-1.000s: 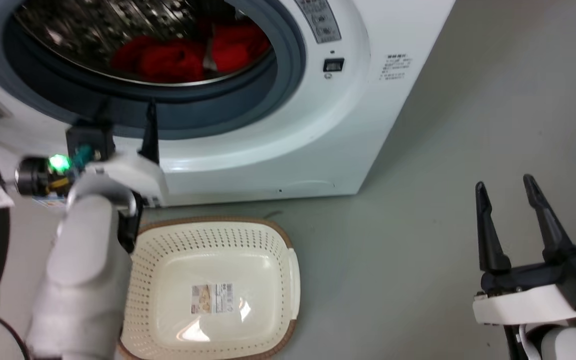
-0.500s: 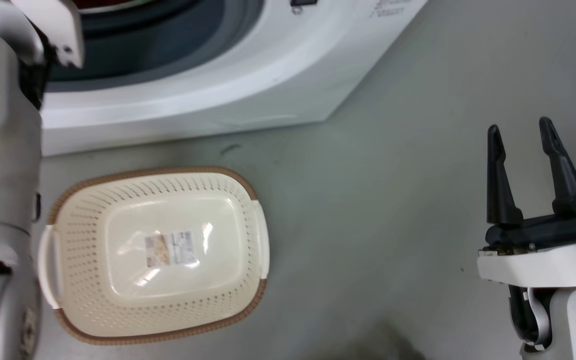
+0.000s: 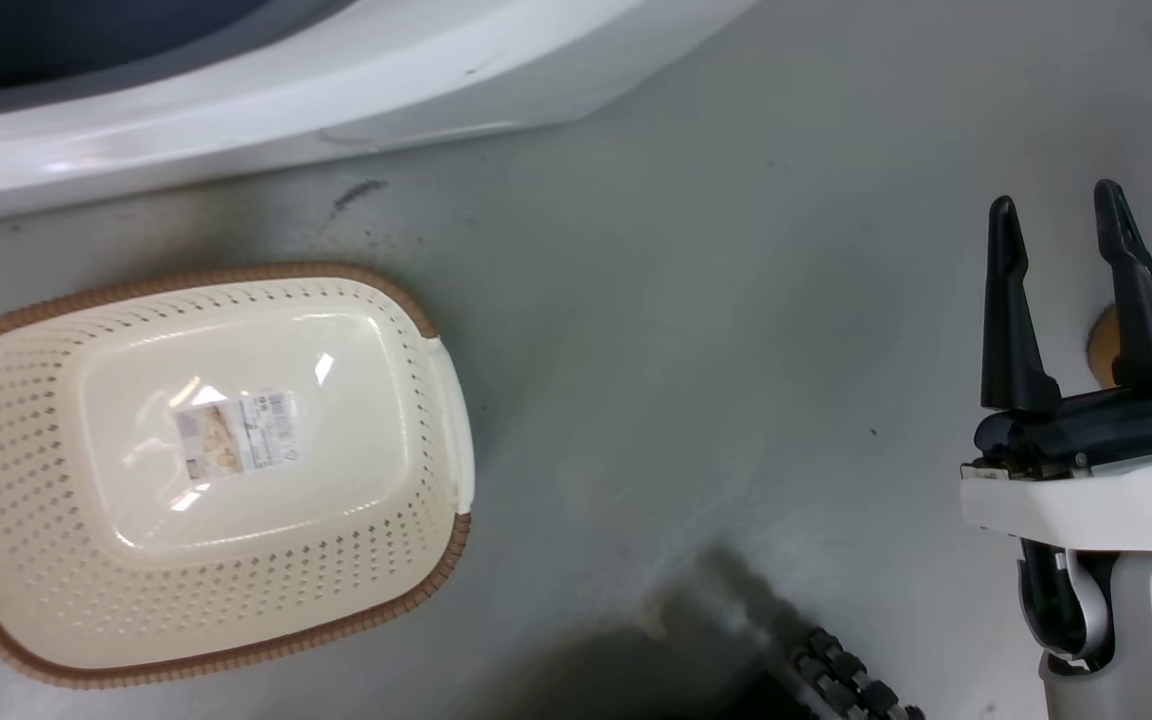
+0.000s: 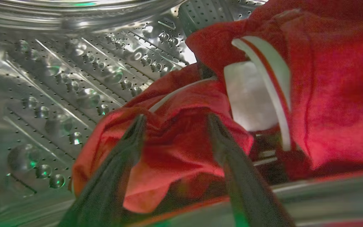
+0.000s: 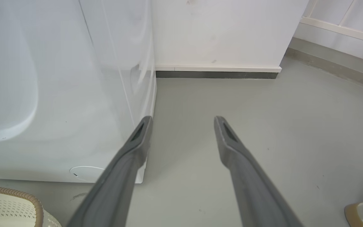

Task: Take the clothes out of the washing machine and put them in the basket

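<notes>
Inside the perforated steel drum [image 4: 58, 78] of the washing machine [image 3: 286, 80] lie the clothes, red with white stripe trim. My left gripper [image 4: 175, 126] is open, its two fingers astride a bunched fold of the nearer red garment [image 4: 175, 151]. A second red garment [image 4: 332, 94] lies behind it to the right. The cream basket [image 3: 36, 470] with a brown rim stands on the floor before the machine, holding just its paper label [image 3: 236, 445]. My right gripper [image 3: 1056, 215] hovers open over bare floor, far right of the basket. The right wrist view shows the machine's side [image 5: 74, 94] and a basket corner [image 5: 8, 201].
Grey floor stretches between the basket and my right arm. Two round tan objects [image 3: 1101, 345] sit on the floor by the right gripper. A dark ribbed part [image 3: 846, 680] shows at the bottom edge. A white wall with a dark skirting [image 5: 216, 74] stands behind the machine.
The head camera has tilted down, so the porthole, the red clothes and my left arm have slid out of its top and left. The right gripper stays open.
</notes>
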